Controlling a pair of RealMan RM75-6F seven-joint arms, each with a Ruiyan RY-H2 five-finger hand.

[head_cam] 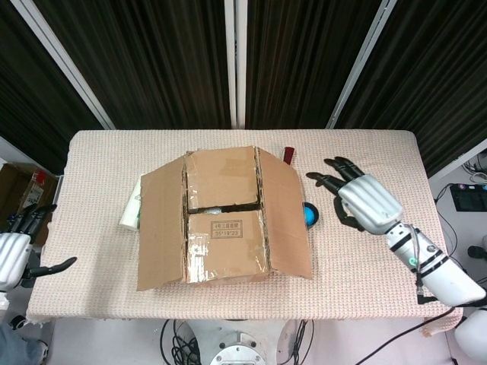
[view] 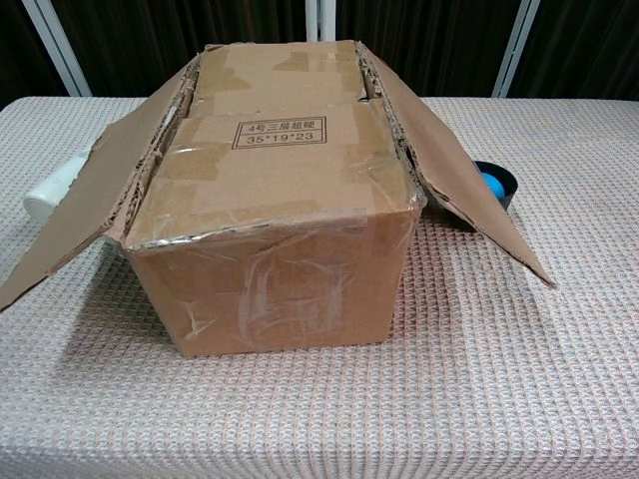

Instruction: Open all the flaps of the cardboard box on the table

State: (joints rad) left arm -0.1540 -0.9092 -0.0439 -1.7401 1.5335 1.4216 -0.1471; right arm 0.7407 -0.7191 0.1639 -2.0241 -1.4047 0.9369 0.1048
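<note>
The cardboard box (head_cam: 224, 220) (view: 275, 215) stands mid-table. Its left flap (head_cam: 160, 228) (view: 80, 205) and right flap (head_cam: 285, 217) (view: 464, 195) both hang outward and down. The two inner flaps (head_cam: 227, 232) (view: 280, 150) lie flat across the top, with a dark gap between them. My right hand (head_cam: 364, 199) hovers to the right of the box with fingers spread, holding nothing and clear of the right flap. My left hand (head_cam: 14, 251) is off the table's left edge, fingers apart and empty. Neither hand shows in the chest view.
A dark round cup with a blue inside (head_cam: 310, 215) (view: 494, 183) sits just right of the box, partly under the right flap. A red item (head_cam: 288, 155) lies behind it. A white cylinder (head_cam: 131, 213) (view: 52, 190) lies left of the box, under the left flap.
</note>
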